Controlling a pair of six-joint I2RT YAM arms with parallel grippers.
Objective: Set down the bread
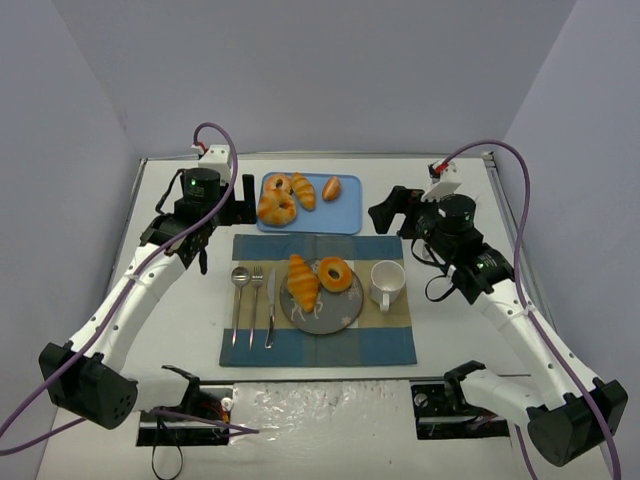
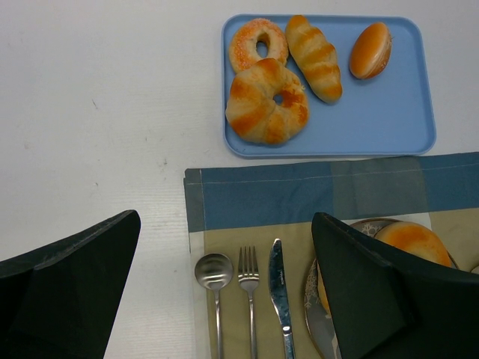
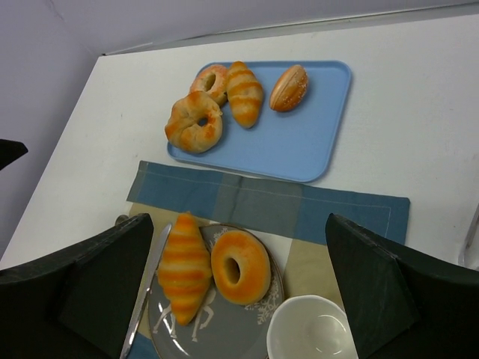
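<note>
I read the right claw (image 3: 239, 218) as released: fingers spread wide, nothing between them. In the top view it hangs just beside the right edge of the blue tray (image 1: 345, 212), off the far corner of the placemat (image 1: 390, 340).

The left claw (image 2: 226, 215) is likewise released and empty (both fingers frame the lower corners of its wrist view). It sits off the tray's left edge.

Bread positions:
- Grey plate (image 1: 332, 313), centre of the placemat: a striped roll (image 1: 302, 280) on the left and a ring bread (image 1: 335, 273) on the right, lying side by side.
- Tray: a twisted ring (image 2: 266, 102), a sugared ring (image 2: 257, 43), a second striped roll (image 2: 316, 57) and an oval bun (image 2: 370, 49).

A white cup (image 1: 387, 282) stands right of the plate; spoon (image 1: 239, 300), fork (image 1: 255, 300) and knife (image 1: 271, 305) lie to its left.
</note>
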